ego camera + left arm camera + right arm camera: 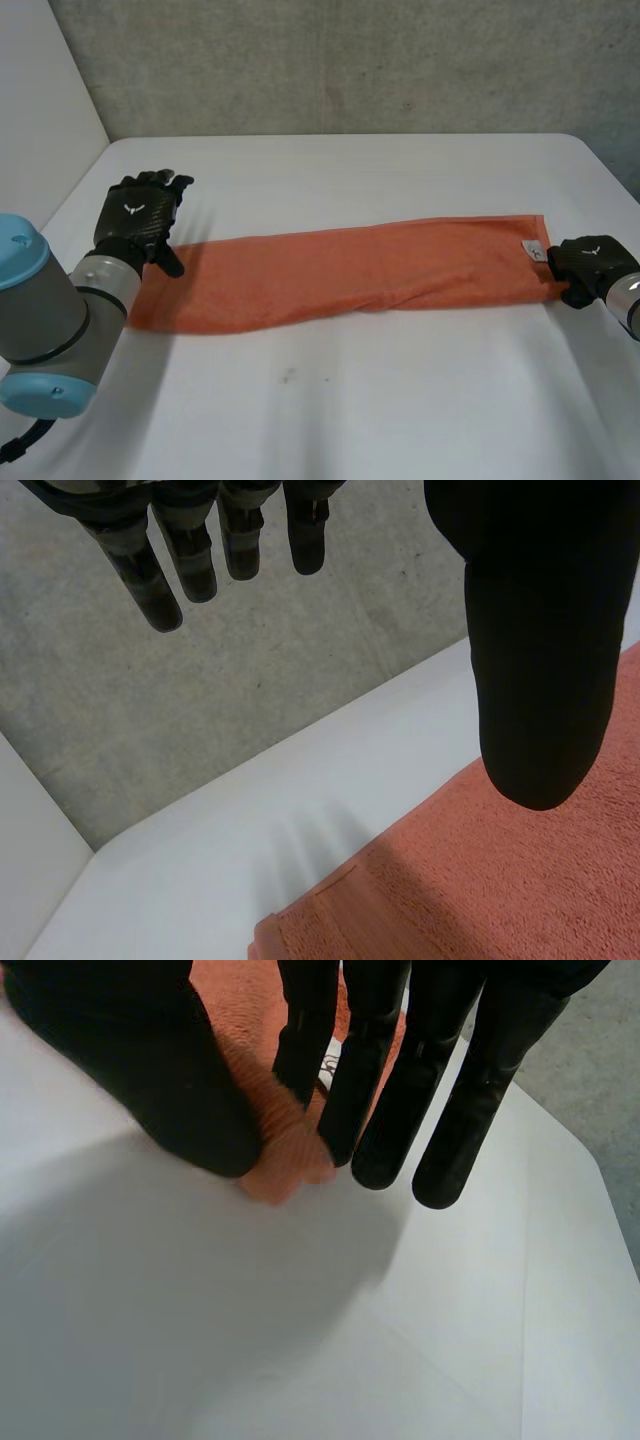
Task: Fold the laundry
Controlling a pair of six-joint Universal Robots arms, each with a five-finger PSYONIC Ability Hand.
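The orange towel (340, 272) lies flat along the worktop (350, 400), its long axis running side to side with one end by each hand. My right hand (590, 265) pinches the right end's near corner between thumb and fingers (370, 1090), as its wrist view makes plain. My left hand (140, 220) hovers over the left end, fingers straight, holding nothing.

The left robot hand (540, 630) holds its fingers (160, 590) straight and well apart from the thumb, gripping nothing. Under the thumb lies an orange towel (480, 880), one corner showing on the white table (300, 800). Past the fingertips the table ends at a grey concrete wall (250, 670).
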